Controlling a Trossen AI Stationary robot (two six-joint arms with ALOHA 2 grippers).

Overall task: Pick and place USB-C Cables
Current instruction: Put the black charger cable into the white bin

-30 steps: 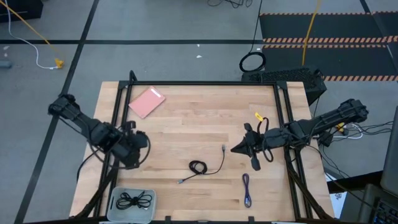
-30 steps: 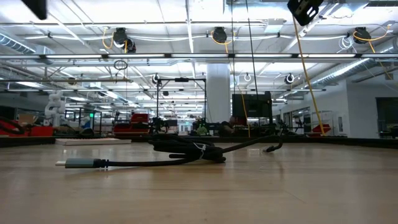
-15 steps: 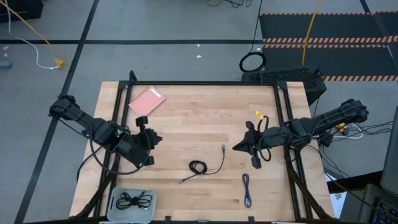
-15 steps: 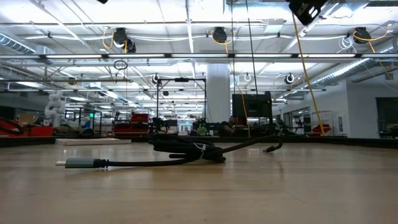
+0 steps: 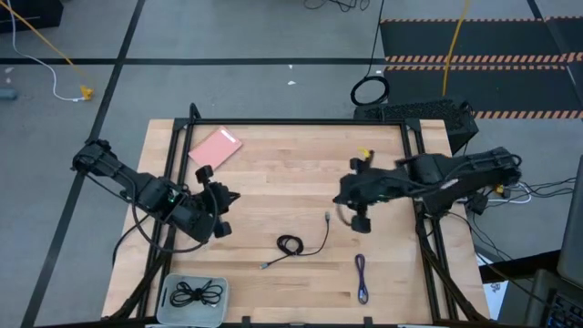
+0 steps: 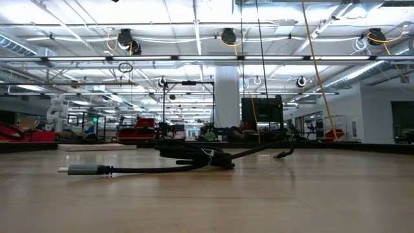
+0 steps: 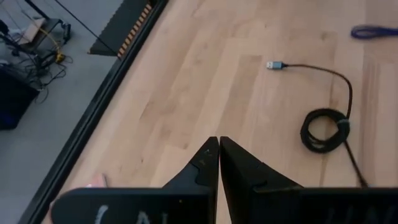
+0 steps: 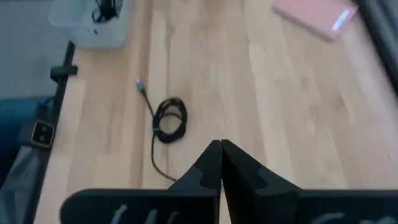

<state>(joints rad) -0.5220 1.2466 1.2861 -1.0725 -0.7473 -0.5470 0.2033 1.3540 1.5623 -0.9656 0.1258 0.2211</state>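
At the near left corner of the wooden table sits a clear tray with one black coiled cable lying inside it. Above and just right of the tray, the left gripper hangs over the left part of the table; in its wrist view the two dark fingers are pressed together, holding nothing. Farther back on that side a pink flat card lies near the far left corner, close beside the left gripper in the high view.

Near the middle of the table lies a second black cable, its coil toward the near edge, one plug stretched out toward the right arm and the other end pointing at the front edge. The low view shows this cable flat on the wood with a grey plug at the left.

Right of it, near the front edge, the purple-blue cable lies alone in a narrow folded bundle. The right gripper hovers above the table beyond the middle cable's plug, touching nothing; its fingers are closed together and empty
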